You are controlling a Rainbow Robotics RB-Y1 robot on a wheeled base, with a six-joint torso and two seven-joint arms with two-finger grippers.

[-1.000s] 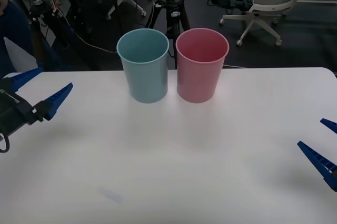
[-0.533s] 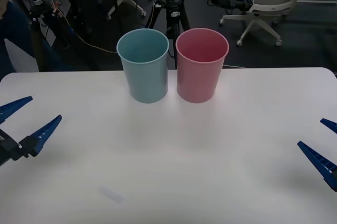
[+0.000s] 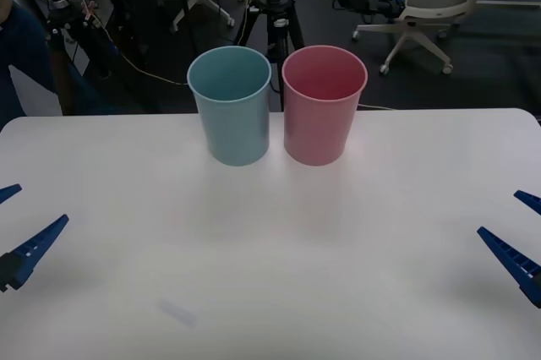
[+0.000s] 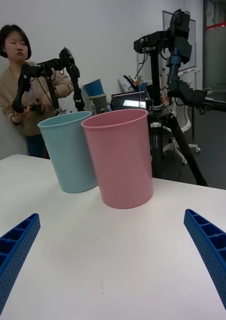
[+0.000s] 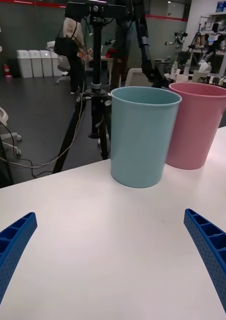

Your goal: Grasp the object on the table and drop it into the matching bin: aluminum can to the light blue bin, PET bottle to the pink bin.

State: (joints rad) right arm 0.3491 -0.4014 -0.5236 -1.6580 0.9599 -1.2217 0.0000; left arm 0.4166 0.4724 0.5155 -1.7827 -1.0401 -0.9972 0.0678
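Observation:
The light blue bin (image 3: 230,115) and the pink bin (image 3: 321,115) stand upright side by side at the far middle of the white table (image 3: 270,250), blue on the left. The aluminum can and the PET bottle are out of view. My left gripper (image 3: 17,225) hangs open at the table's left edge, with nothing between its fingers. Over at the right edge, my right gripper (image 3: 520,229) is open and empty too. From the left wrist, the light blue bin (image 5: 140,140) is nearer than the pink bin (image 5: 198,130). From the right wrist, the pink bin (image 4: 120,160) is nearer than the light blue bin (image 4: 70,155).
A black tripod (image 3: 275,13) stands on the floor just behind the bins, and an office chair (image 3: 427,5) is farther back right. A faint grey smudge (image 3: 177,313) marks the tabletop near the front left.
My left gripper has drawn back from the table's far left toward the near left edge, staying open. The right gripper and both bins have not moved.

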